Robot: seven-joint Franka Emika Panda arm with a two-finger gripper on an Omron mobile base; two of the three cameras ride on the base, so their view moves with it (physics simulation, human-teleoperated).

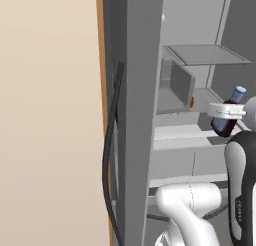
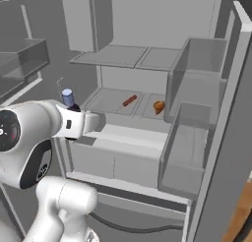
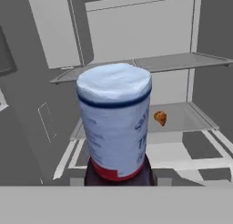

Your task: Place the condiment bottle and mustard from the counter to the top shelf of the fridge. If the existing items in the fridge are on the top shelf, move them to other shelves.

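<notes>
Close to the left base camera stands the grey fridge door [image 1: 137,115], edge-on. Past it the gripper [image 1: 227,111] holds the bottle [image 1: 229,115] about its body, dark base low, blue-white cap tilted up and right. The top shelf [image 1: 207,54] lies above and to the left of it, deeper in.

From the right base view, the arm [image 2: 29,133] is nearest, the bottle [image 2: 69,99] at its wrist, in front of the fridge's left inner wall. The top shelf [image 2: 118,56] sits up and right, bare; a red item [image 2: 130,100] and an orange one [image 2: 158,106] lie on the shelf below.

Hand view: the bottle [image 3: 115,123] stands clamped, cap toward the top shelf [image 3: 150,63] ahead. Judged, lift then push forward.
</notes>
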